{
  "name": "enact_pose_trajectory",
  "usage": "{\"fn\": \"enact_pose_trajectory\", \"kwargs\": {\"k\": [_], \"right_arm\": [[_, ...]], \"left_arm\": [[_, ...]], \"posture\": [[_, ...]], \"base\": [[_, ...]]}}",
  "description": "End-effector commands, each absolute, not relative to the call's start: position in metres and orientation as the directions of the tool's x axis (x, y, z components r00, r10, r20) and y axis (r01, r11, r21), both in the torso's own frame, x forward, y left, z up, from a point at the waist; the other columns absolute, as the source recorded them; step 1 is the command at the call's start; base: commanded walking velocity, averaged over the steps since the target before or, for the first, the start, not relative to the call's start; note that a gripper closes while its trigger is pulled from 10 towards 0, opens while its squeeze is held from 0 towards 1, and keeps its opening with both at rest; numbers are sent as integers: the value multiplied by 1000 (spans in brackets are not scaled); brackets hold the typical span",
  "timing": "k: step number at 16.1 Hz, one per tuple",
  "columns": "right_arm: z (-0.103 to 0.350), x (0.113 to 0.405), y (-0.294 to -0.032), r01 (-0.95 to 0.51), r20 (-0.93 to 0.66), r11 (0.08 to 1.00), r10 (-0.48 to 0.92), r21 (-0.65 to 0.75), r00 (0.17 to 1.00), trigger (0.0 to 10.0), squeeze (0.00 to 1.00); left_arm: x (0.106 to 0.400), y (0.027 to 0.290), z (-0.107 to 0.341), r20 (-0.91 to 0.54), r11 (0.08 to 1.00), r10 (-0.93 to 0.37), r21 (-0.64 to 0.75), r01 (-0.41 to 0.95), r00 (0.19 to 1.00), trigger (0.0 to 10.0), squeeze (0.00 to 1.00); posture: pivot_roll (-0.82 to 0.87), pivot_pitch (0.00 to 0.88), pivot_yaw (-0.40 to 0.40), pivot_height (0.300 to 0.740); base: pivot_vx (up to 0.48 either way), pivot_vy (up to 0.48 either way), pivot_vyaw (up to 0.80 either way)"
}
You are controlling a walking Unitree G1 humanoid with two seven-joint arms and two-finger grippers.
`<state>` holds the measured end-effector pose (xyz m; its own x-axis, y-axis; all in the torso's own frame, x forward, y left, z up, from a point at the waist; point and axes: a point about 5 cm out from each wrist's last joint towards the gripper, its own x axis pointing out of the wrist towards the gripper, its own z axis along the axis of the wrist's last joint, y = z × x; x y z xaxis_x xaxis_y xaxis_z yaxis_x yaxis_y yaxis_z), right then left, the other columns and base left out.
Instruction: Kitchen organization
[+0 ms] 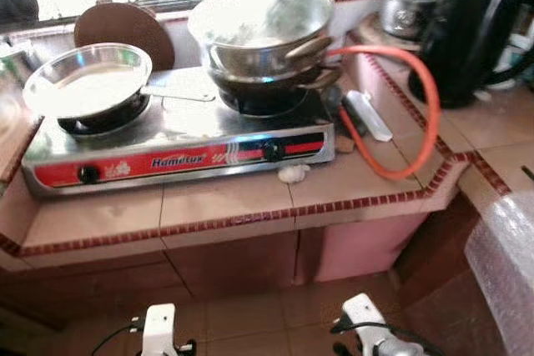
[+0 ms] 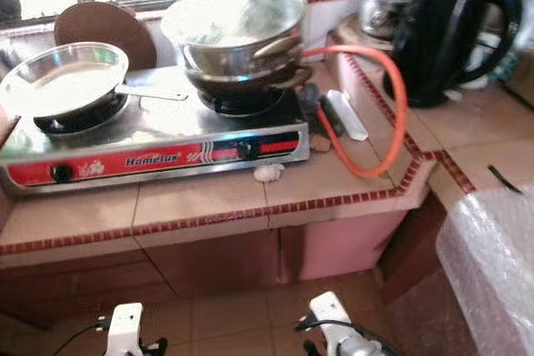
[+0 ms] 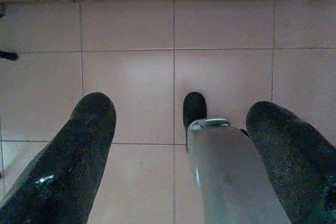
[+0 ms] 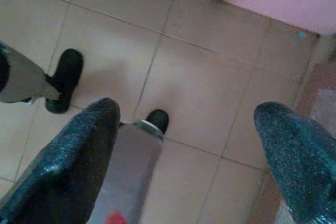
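Note:
A two-burner gas stove (image 1: 179, 152) with a red front panel stands on the tiled counter (image 1: 250, 202). A steel frying pan (image 1: 88, 81) rests on its left burner. Stacked steel pots (image 1: 263, 35) sit on the right burner. An orange gas hose (image 1: 421, 114) loops off the stove's right side. A black electric kettle (image 1: 467, 31) stands at the back right. Both arms hang low in front of the counter. My left gripper (image 3: 181, 145) is open above the floor tiles. My right gripper (image 4: 184, 150) is open too, with nothing between its fingers.
A round brown board (image 1: 125, 31) leans behind the frying pan. A white lighter-like tool (image 1: 367, 114) lies beside the stove, and a small pale lump (image 1: 292, 174) sits at its front. Bubble wrap (image 1: 505, 273) covers something at the lower right. A person's legs and feet (image 3: 195, 109) show below.

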<state>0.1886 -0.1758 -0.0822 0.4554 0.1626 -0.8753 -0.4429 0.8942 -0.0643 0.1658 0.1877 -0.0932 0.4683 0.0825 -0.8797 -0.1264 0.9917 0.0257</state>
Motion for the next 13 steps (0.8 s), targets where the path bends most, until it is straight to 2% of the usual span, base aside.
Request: {"fn": "enact_pose_trajectory", "kwargs": {"k": [1, 4, 13], "right_arm": [[-84, 186, -174, -461, -882, 885, 171, -59, 440, 10000, 0], [-83, 188, -174, -517, -889, 852, 174, -80, 424, 10000, 0], [-80, 194, -165, -592, -888, 800, 198, -99, 415, 10000, 0]], "left_arm": [[165, 193, -93, -875, 987, 109, 41, -153, 472, 10000, 0], [164, 191, -93, -869, 979, 121, 26, -201, 479, 10000, 0], [153, 188, -98, -877, 969, 129, 12, -246, 463, 10000, 0]], "posture": [[-139, 9, 33, 740], [-87, 7, -16, 740], [-50, 3, -47, 740]], "base": [[0, 0, 0], [0, 0, 0], [0, 0, 0]]}}
